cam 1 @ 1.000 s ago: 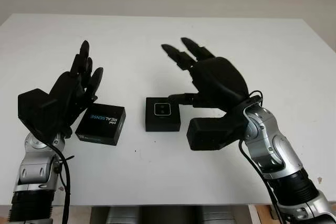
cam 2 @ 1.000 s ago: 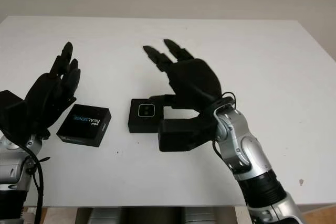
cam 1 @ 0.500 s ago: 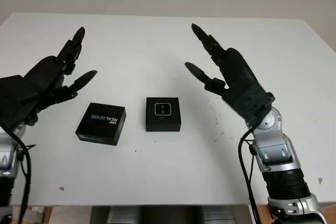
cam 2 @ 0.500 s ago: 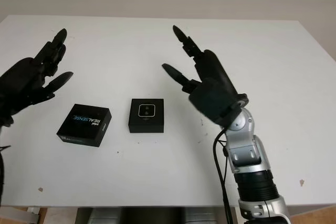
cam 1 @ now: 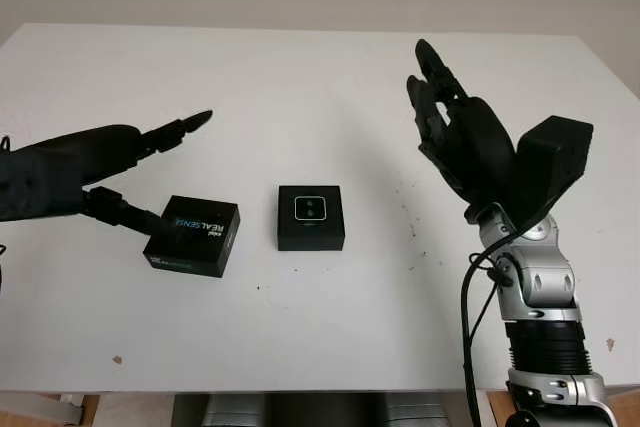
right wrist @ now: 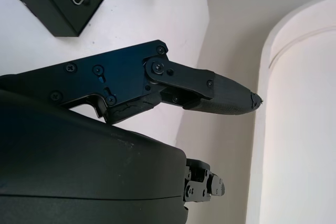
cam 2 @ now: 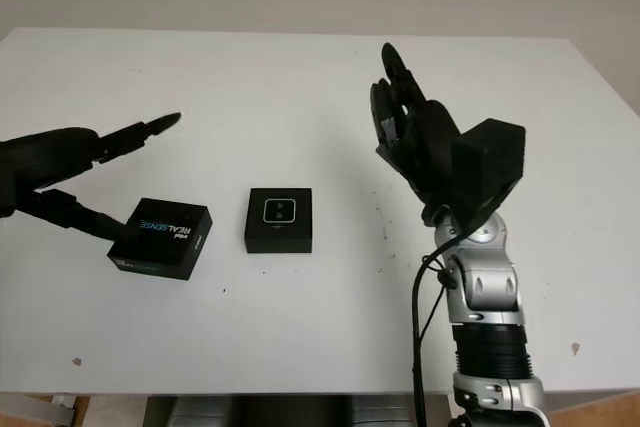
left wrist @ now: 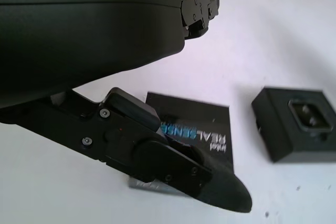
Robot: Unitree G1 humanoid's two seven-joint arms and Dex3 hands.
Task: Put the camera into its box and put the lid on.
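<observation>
White table [cam 1: 300, 77] holding black box [cam 1: 311, 217] with camera [cam 1: 311, 209] inside, lid [cam 1: 193, 236] lying left. Left hand [cam 1: 70, 169] hovering released beside lid; right hand [cam 1: 470, 142] raised right, released.

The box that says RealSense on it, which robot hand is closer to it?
Left. The left hand hangs open right beside the RealSense box, one finger almost at its edge. The right hand is raised far across the table.

Lid [cam 1: 192, 236]: on the counter [cam 1: 320, 77], left of the box.
Box [cam 1: 310, 217]: mid-counter, camera [cam 1: 311, 209] inside.
</observation>
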